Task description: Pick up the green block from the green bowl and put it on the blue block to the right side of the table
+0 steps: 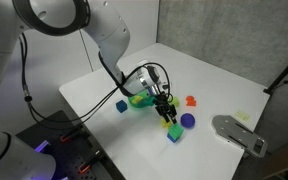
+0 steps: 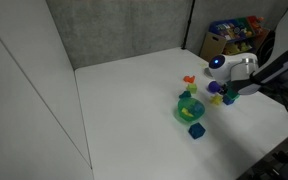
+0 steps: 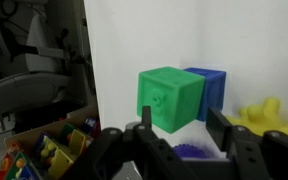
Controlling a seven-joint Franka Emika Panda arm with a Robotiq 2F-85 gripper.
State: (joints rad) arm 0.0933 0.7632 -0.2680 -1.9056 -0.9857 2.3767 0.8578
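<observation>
Green block (image 3: pixel 169 98): middle of table (image 1: pixel 224 80), clear of edges, outside green bowl (image 1: pixel 136 100), offset over blue block (image 3: pixel 212 85). Gripper (image 3: pixel 179 140): jaws opening above it; block released. Risk we judge: offset seating, block topples once jaws withdraw.

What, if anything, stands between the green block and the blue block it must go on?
Nothing visible. In the wrist view the green block overlaps the blue block directly, with no object between.

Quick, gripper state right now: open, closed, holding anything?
The gripper is opening above the green block; wrist view shows a finger on each side, with the blue block behind it.
</observation>
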